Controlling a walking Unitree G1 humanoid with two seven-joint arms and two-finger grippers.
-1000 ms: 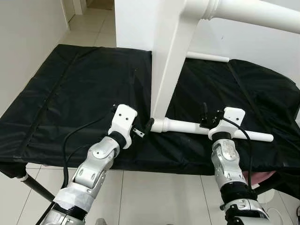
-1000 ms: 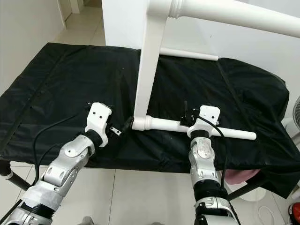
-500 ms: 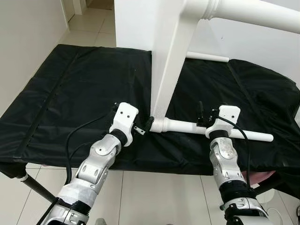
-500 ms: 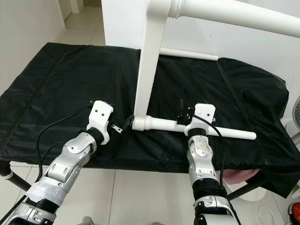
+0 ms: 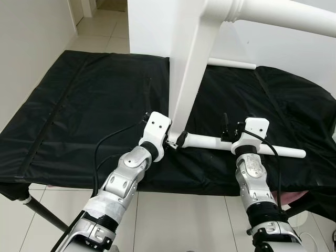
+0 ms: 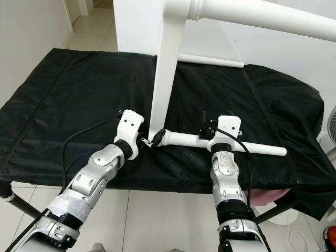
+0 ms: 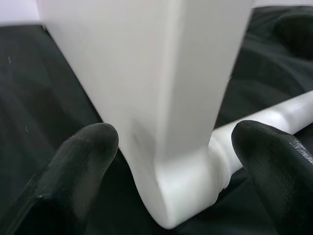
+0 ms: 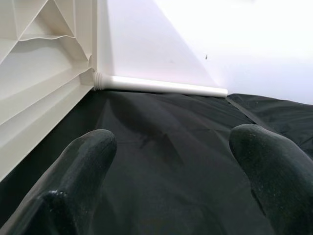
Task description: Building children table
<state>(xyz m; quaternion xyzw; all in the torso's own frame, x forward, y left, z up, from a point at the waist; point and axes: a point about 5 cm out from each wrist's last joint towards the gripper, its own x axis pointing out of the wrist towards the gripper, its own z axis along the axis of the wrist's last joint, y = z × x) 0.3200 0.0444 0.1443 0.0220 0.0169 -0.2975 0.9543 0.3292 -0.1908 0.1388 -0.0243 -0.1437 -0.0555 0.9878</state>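
The white children's table (image 5: 194,68) lies tipped on its side on a black cover (image 5: 89,105) spread over the tabletop, one leg (image 5: 247,145) lying along the cover's near edge. The left hand (image 5: 176,143), fingers apart, straddles the corner where that leg joins the panel; the right hand (image 5: 231,131), fingers apart, sits over the leg's middle. Pale floor tiles (image 5: 100,29) and white walls (image 5: 26,47) lie beyond.

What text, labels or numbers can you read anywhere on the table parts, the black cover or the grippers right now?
None can be read.
White table frame and near leg: plain, no print.
Black cover: no label visible.
Left gripper and right gripper: no legible marking on their white housings.
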